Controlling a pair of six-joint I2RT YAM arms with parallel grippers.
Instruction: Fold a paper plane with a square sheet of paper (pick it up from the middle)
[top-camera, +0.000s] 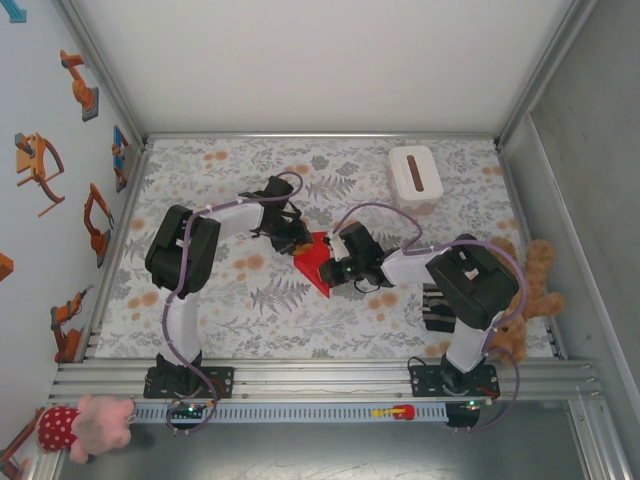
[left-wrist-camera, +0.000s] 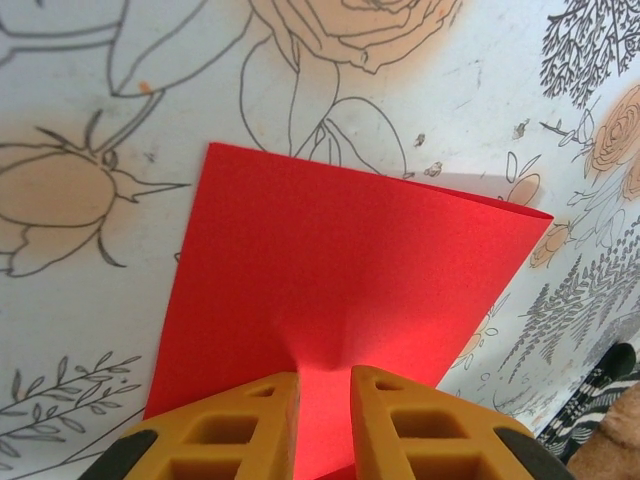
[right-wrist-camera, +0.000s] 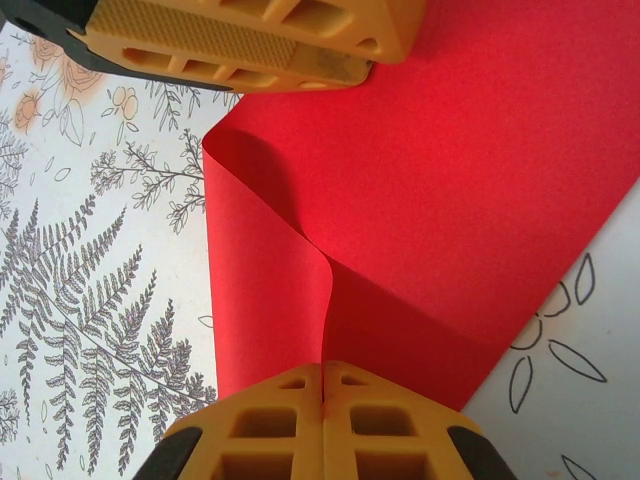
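Paper (top-camera: 318, 262), bright red and already doubled over, is at the middle of the desk (top-camera: 250, 300), gripped by the right arm while the left presses on it. The left end effector (left-wrist-camera: 323, 385) has its jaws almost together with a thin gap. The paper lies flat beneath them, so I judge this a press, not a pinch, probably there to anchor that side. The right end effector (right-wrist-camera: 322, 375) is fully closed on a raised ridge of the paper, likely to set or draw a crease along that line while the other side is pressed down. The top view gives the layout: a triangular red patch between the two wrists, with the white box (top-camera: 415, 177) well apart at the far right, though the jaws themselves are hard to make out there. The left wrist view shows two layers parting at the far right corner and a shadow under that edge, which suggests it is off the desk. The right wrist view shows a curved flap rolling away from the ridge and a finger (right-wrist-camera: 230, 40) of the left end effector at the paper's far edge, so the two grippers are near each other. How much of the paper rests on the desk I cannot tell.
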